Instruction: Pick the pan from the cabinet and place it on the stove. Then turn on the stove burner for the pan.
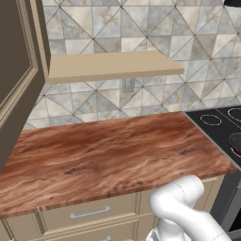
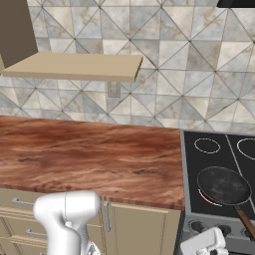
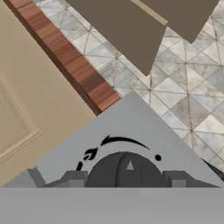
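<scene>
Nearest, the gripper's (image 3: 124, 181) two dark fingertips (image 3: 74, 179) stand apart on either side of a round black stove knob (image 3: 124, 170) on the grey front panel, touching nothing that can be made out. Beyond, up on the flat glossy black cooktop (image 2: 214, 159), the round worn-grey frying pan (image 2: 223, 185) sits over a front burner ring, its thin handle pointing toward the front edge. Farther left lie the reddish wood counter (image 2: 84, 154), then the beige cabinet shelf (image 2: 74, 67).

Base pair sharing counter (image 1: 117, 150); hand perhaps knob-close
</scene>
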